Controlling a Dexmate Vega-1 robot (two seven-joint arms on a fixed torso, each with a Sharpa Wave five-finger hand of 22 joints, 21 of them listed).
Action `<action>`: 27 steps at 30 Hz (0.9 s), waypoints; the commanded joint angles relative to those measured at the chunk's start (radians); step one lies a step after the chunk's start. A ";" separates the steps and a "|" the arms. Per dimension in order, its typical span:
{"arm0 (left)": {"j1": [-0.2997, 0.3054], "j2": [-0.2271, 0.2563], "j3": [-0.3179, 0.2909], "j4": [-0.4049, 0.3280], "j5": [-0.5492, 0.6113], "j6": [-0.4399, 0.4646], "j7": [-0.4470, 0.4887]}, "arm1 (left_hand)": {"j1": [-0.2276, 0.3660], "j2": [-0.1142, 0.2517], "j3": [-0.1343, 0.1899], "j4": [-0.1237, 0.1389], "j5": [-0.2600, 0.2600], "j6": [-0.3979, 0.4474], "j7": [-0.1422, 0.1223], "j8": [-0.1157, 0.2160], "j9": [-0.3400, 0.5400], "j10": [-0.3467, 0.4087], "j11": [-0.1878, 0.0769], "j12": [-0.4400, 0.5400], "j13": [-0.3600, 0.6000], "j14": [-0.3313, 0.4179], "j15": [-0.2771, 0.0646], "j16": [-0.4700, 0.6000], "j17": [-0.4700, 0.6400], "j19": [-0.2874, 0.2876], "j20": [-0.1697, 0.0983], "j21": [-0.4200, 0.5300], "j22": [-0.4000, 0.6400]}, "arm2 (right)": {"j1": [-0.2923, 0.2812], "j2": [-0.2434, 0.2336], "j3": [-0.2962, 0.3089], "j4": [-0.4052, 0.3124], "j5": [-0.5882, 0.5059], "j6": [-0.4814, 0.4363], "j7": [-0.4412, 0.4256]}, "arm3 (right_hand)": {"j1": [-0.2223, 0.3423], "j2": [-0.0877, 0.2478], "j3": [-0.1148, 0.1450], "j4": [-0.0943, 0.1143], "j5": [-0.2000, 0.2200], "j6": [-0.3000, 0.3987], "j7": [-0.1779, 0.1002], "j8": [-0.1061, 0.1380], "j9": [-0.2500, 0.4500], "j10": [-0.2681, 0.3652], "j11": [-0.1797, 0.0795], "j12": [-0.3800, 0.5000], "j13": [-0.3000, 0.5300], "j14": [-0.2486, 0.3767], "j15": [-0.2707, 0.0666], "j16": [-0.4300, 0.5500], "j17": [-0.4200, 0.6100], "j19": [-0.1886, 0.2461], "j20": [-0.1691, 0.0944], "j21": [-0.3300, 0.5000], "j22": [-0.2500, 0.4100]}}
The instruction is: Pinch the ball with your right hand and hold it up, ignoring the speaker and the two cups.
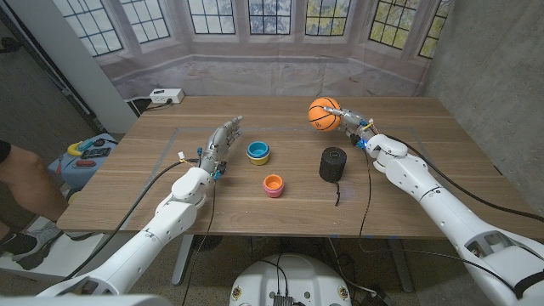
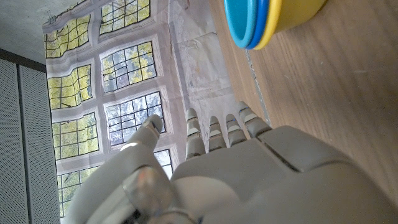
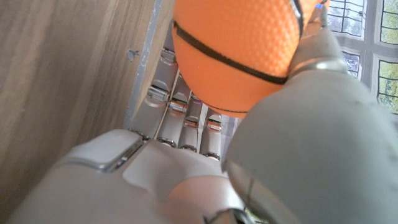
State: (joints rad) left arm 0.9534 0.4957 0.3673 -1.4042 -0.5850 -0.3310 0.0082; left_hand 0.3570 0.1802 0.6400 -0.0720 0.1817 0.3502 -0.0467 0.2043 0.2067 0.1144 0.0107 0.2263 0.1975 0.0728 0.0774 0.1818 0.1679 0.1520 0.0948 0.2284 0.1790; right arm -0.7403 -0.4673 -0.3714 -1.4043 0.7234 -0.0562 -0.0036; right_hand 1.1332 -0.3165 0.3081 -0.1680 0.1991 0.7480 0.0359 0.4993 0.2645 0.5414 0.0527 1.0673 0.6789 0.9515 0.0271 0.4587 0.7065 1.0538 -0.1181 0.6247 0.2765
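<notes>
No text, label, brand, number or sign can be read anywhere in these views.

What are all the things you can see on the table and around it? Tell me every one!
ball: one, orange with black lines, held up over the table's far right part by the right hand
speaker: one, black, right of the cups
cups: two; blue and yellow cup mid-table, pink and orange cup nearer the robot
table: one, wooden
power strip: one, white, on the far left corner
left hand: one, grey, left of the cups, holds nothing
right hand: one, grey, pinches the ball
</notes>
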 commanded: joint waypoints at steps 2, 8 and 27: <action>0.009 0.006 -0.007 -0.013 -0.003 -0.003 0.001 | 0.012 0.000 0.003 -0.003 0.009 0.009 0.000 -0.002 0.003 0.014 -0.001 0.003 0.005 0.007 0.003 0.001 0.002 0.007 -0.003 -0.005 0.003 | -0.008 0.008 0.007 -0.023 0.008 -0.015 -0.045 | 0.274 0.258 0.014 0.005 -0.005 0.087 -0.064 0.009 0.002 0.216 -0.199 -0.008 -0.008 0.224 -0.264 -0.005 0.013 0.073 -0.095 0.029 0.013; 0.014 0.008 -0.009 -0.016 -0.004 -0.010 -0.003 | 0.012 0.000 0.003 -0.002 0.009 0.009 0.000 -0.002 0.003 0.017 0.000 0.003 0.005 0.009 0.003 0.002 0.002 0.008 -0.004 -0.005 0.003 | -0.014 0.005 0.010 -0.035 0.016 -0.018 -0.041 | 0.278 0.256 0.010 0.007 -0.006 0.089 -0.065 0.009 0.000 0.218 -0.200 -0.010 -0.005 0.232 -0.263 -0.012 0.017 0.070 -0.095 0.045 0.018; 0.010 0.011 -0.013 -0.021 0.004 -0.019 -0.003 | 0.012 -0.001 0.004 -0.002 0.009 0.012 0.000 -0.002 0.003 0.018 0.000 0.003 0.005 0.011 0.002 0.001 0.003 0.009 -0.004 -0.007 0.003 | -0.007 -0.023 0.016 -0.041 0.049 -0.035 0.030 | 0.160 0.283 -0.032 0.058 -0.013 0.004 -0.033 -0.037 -0.015 0.171 -0.135 -0.108 -0.082 0.150 -0.258 -0.147 -0.002 -0.041 -0.083 0.102 0.002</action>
State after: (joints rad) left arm 0.9726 0.5111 0.3526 -1.4291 -0.5875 -0.3446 0.0066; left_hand 0.3570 0.1802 0.6400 -0.0719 0.1817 0.3519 -0.0484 0.2043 0.2066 0.1233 0.0089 0.2263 0.1976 0.0751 0.0786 0.1818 0.1679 0.1518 0.0947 0.2225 0.1790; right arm -0.7540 -0.4699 -0.3602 -1.4394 0.7565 -0.0766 -0.0088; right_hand 1.0888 -0.2722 0.2715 -0.1314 0.1843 0.7454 0.0163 0.4688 0.2506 0.5741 0.0417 0.9762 0.6168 0.9634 0.0073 0.3295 0.7127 1.0402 -0.1313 0.7153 0.2868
